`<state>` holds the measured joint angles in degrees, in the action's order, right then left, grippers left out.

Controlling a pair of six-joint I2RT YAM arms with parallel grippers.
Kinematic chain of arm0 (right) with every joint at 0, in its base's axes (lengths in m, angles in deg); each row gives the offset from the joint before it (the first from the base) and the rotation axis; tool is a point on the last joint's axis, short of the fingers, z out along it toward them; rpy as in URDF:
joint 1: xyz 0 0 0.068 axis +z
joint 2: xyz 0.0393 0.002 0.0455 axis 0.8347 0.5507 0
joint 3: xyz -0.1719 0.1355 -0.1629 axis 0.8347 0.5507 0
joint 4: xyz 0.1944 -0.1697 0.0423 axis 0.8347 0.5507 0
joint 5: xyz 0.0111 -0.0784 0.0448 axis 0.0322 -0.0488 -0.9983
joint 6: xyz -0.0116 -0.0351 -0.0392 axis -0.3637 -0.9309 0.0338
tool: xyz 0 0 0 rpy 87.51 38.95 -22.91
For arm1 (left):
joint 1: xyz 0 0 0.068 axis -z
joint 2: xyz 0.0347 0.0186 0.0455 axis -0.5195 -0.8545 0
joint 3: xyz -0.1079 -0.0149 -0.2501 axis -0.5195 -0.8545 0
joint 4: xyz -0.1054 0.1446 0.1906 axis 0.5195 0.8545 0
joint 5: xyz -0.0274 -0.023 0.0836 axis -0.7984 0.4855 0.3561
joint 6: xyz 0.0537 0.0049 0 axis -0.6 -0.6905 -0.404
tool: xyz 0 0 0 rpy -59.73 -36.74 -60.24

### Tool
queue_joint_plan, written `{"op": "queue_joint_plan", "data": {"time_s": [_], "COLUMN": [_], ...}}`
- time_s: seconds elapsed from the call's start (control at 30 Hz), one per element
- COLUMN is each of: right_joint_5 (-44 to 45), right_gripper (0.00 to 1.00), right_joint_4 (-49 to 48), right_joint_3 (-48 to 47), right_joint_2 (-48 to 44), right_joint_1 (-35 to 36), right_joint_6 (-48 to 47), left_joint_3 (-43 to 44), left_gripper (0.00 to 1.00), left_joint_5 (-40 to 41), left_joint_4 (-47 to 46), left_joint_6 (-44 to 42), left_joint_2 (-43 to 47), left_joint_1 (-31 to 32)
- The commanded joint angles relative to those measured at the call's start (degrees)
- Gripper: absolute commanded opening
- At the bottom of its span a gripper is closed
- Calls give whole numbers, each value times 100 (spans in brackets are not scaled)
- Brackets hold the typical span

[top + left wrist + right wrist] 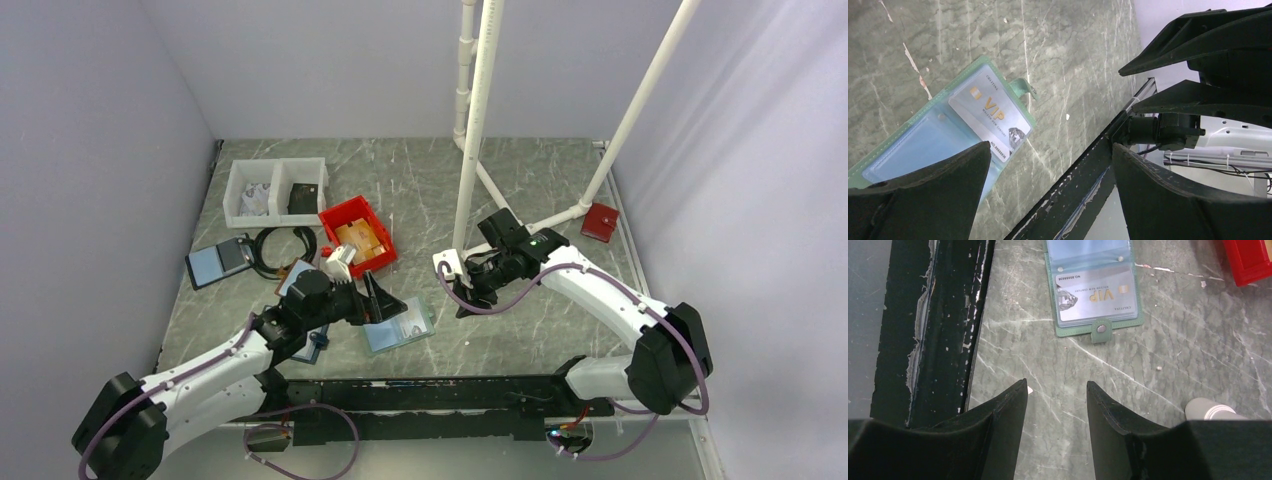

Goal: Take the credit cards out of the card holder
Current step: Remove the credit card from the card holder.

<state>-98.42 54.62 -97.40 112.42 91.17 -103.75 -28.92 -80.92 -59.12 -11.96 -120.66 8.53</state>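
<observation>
Grey marbled table (540, 180), with a black metal rail (420, 395) along its near edge.

Left gripper (1050, 150): jaws spread wide and empty, hovering just over the holder's near end. Right gripper (1055, 387): jaws about half apart with only bare table between them, aimed at the holder from a little way off.

Flat teal-edged card holder with pale blue clear pockets (1093, 270): lies open on the table between the two grippers, near the rail. One panel looks empty.

Pale silver "VIP" card (1095, 297): still seated in the pocket next to the small snap tab (1100, 330). So at least this card is still to be taken out.

Judgement on the step: pin the empty panel flat with one gripper so the holder can't slide. Bring the other in low and narrow to pinch the card's exposed edge, then draw it out in line with the pocket. I can't tell from here which side the pocket opens on. Risks: the thin card slipping, or the whole holder lifting with it.
</observation>
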Motion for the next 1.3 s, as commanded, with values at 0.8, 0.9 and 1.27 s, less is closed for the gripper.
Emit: {"op": "queue_joint_plan", "data": {"time_s": [0.8,0.9,1.27], "right_joint_5": [-24,-24,-15], "right_gripper": [50,50,50], "right_joint_4": [-119,-126,-127], "right_joint_3": [0,0,0], "right_joint_2": [18,18,28], "right_joint_1": [22,22,22], "right_joint_6": [-52,-52,-52], "left_joint_3": [-122,-120,-155], "left_gripper": [96,96,96], "left_joint_5": [63,63,63], "left_joint_4": [-576,-591,-657], "left_joint_6": [61,60,77], "left_joint_2": [-104,-121,-163], "left_joint_1": [30,28,32]}}
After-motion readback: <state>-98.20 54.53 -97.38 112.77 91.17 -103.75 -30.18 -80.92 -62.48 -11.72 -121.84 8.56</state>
